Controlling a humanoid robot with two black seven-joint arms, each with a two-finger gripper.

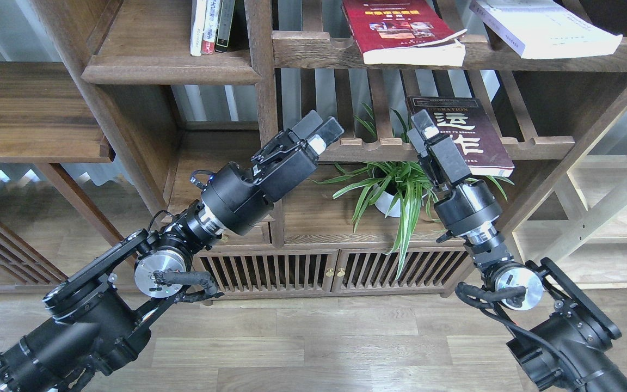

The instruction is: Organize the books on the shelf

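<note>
Head view: both black arms reach up toward a dark wooden bookcase, where three large books lie flat on slatted racks instead of standing on the solid shelf (169,68) at upper left. The left gripper (324,129) hangs in front of the middle rack's scalloped rail, its two fingers side by side with no gap showing, holding nothing. The right gripper (421,130) points up just at the left edge of the maroon book (468,136), which rests on the lower rack; its fingers overlap from this angle, so whether they are parted cannot be told, and no grip on the cover is visible. The red book (400,27) overhangs the front rail of the upper rack, and the pale book (542,27) lies to its right, also jutting forward. The step in hand appears to be taking the maroon book: a clean grasp likely means opening wide, sliding over its near left edge and drawing it forward rather than up, since the upper rack sits close above. A potted plant (395,190) spreads its leaves to the left of the right wrist, and the upright post (262,109) stands between the racks and the shelf, where three slim books (213,24) already stand at the right end, leaving open board to their left
</note>
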